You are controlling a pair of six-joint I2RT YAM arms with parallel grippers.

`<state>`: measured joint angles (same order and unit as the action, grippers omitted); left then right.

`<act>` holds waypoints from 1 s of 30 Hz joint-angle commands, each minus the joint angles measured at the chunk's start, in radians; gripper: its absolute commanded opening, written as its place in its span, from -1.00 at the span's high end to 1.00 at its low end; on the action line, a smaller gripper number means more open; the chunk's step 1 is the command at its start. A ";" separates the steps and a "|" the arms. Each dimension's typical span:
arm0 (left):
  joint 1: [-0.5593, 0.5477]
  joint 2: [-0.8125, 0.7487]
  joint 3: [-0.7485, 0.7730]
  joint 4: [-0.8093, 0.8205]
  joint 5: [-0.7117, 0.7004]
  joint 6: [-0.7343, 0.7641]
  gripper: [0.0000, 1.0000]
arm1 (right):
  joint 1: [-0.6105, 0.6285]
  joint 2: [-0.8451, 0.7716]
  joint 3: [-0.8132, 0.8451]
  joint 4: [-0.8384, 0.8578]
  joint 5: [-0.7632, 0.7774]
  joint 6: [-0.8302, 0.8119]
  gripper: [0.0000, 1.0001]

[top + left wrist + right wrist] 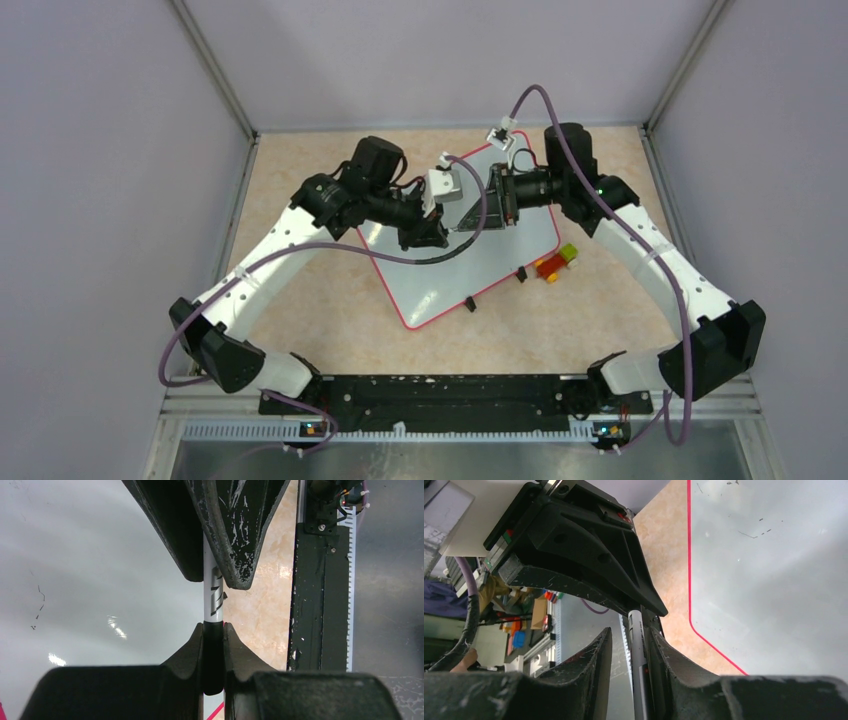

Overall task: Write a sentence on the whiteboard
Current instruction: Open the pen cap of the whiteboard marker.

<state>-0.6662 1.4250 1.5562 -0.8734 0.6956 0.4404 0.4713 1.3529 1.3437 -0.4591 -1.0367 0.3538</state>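
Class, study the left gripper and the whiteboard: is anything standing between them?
Nothing visible does. The left gripper grips a marker by its black end above the whiteboard, the right gripper loosely flanks its white barrel, and the board shows only faint specks.

My left gripper (214, 630) and right gripper (629, 635) are crowding nose to nose above the far half of the whiteboard (450, 290), the marker (214, 595) bridging them. A purple cable (440, 261) is looping above the board over them. The near half is lying open to me. Coloured blocks (555, 262) are blocking the table (330, 320) just beside the board's right edge.
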 commanded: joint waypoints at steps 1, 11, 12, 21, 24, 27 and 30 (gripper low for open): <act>-0.012 0.020 0.049 0.019 0.023 -0.008 1.00 | 0.028 -0.002 0.022 0.014 -0.003 -0.036 0.41; -0.014 0.013 0.051 0.014 0.020 -0.003 1.00 | 0.031 -0.004 0.039 -0.041 0.008 -0.093 0.60; -0.013 0.013 0.050 0.014 0.018 -0.003 1.00 | 0.031 -0.006 0.038 -0.042 0.007 -0.095 0.64; -0.014 -0.012 0.012 0.019 -0.018 0.005 1.00 | 0.014 -0.013 0.070 -0.056 -0.013 -0.084 1.00; -0.013 -0.037 -0.022 0.017 -0.044 0.016 1.00 | -0.025 -0.011 0.092 -0.079 -0.008 -0.093 1.00; -0.012 -0.056 -0.051 0.008 -0.073 0.025 1.00 | -0.067 -0.003 0.127 -0.145 0.002 -0.124 1.00; -0.013 -0.063 -0.065 -0.015 -0.100 0.037 1.00 | -0.096 -0.004 0.166 -0.212 0.013 -0.170 1.00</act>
<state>-0.6849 1.4002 1.5272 -0.8097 0.6750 0.4561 0.4362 1.3582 1.4071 -0.6075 -1.0359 0.2470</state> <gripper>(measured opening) 0.151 0.084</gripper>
